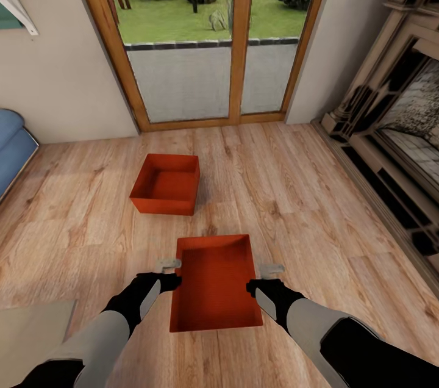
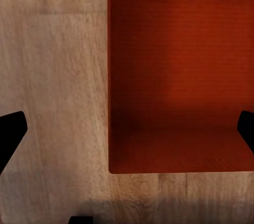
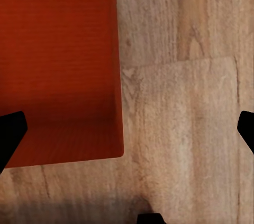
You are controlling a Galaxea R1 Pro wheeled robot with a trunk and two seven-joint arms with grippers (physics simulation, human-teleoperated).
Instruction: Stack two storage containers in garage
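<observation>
Since my left gripper and right gripper both straddle the side walls of the near orange-red open-topped plastic bin w/ jaws spread wide, nothing is clamped yet. The bin sits on the light wood-plank floor; its twin, the far orange-red bin, lies nearer the wood-framed glass doors. Risk, imo: uneven closing or lifting could tilt the bin or let a thin wall slip out.

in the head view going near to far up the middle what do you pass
near bin, between the left end effector and right end effector → bare wood floor → far bin → glass doors → lawn outside
</observation>
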